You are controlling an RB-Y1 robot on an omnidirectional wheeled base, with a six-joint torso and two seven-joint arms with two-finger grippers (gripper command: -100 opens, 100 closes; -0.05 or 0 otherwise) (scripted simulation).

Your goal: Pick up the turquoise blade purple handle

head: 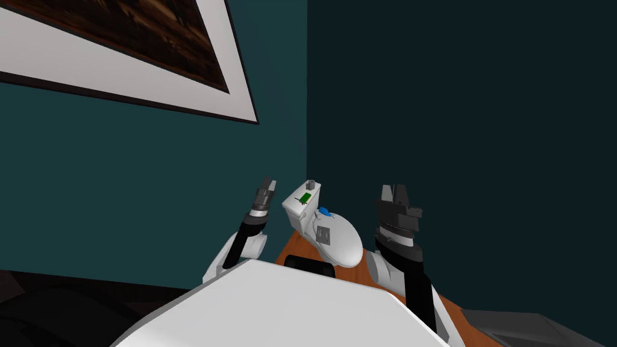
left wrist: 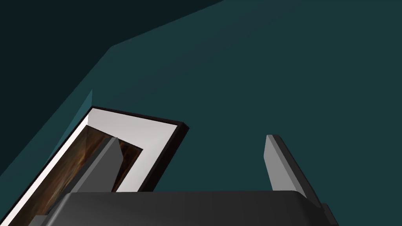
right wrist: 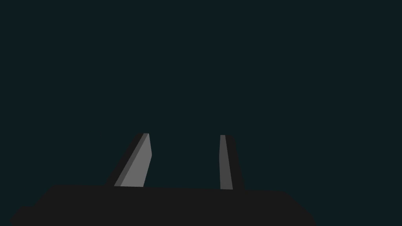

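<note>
Home bathroom, white toilet [head: 342, 242] in a teal-walled corner, framed picture [head: 181, 90] on the wall

green item [head: 306, 197], blue item [head: 324, 211], too small to identify

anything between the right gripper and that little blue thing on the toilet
Nothing visible does. The small blue thing lies bare on the white toilet, beside the raised right gripper, which points at the wall.

The left arm [head: 242, 240] and right arm [head: 419, 289] are white near the body, then black, with dark and grey rings just behind the hand. The left gripper [head: 269, 183] and right gripper [head: 393, 191] are each a dark box with 2 thin, flat, light grey fingers [left wrist: 280, 166] shaped like blades.
</note>
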